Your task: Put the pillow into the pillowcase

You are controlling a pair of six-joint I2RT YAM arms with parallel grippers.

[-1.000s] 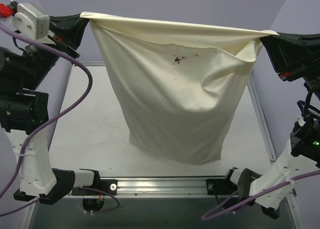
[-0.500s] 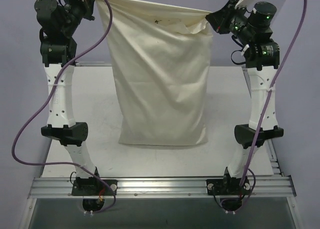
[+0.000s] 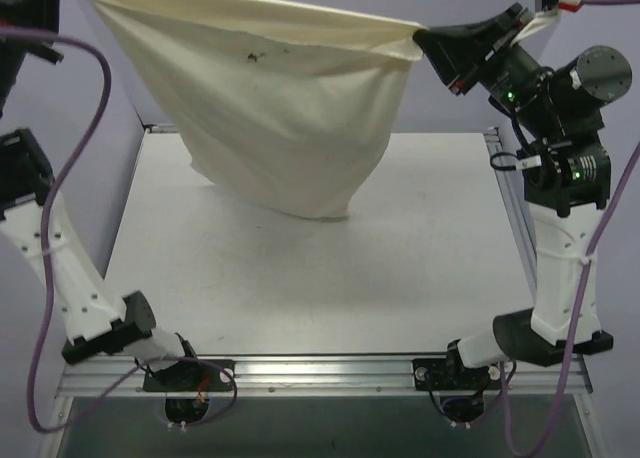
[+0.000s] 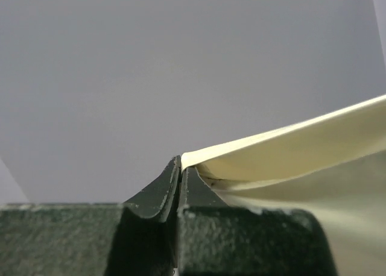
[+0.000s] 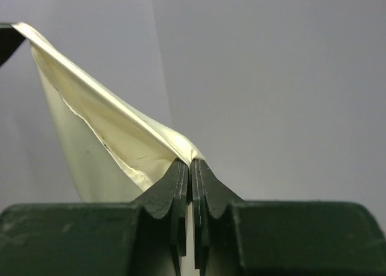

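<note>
The pillowcase (image 3: 280,108) is a cream sack hanging in the air between my two grippers, its top edge stretched taut. It bulges and sags to a low point over the table's far middle. The pillow does not show; I cannot tell if it is inside. My right gripper (image 3: 425,40) is shut on the sack's right top corner, as the right wrist view (image 5: 191,163) shows. My left gripper (image 4: 181,161) is shut on the left top corner (image 4: 199,156); in the top view it is cut off at the upper left edge.
The grey table (image 3: 300,288) lies below, with raised rims at its left and right sides. A metal rail (image 3: 320,371) with both arm bases runs along the near edge. Purple cables (image 3: 90,108) hang beside the left arm.
The sack has swung left and up. Its bottom, which rested on the table, now hangs slanted above it. The right gripper has moved left and the left arm further out of view.
</note>
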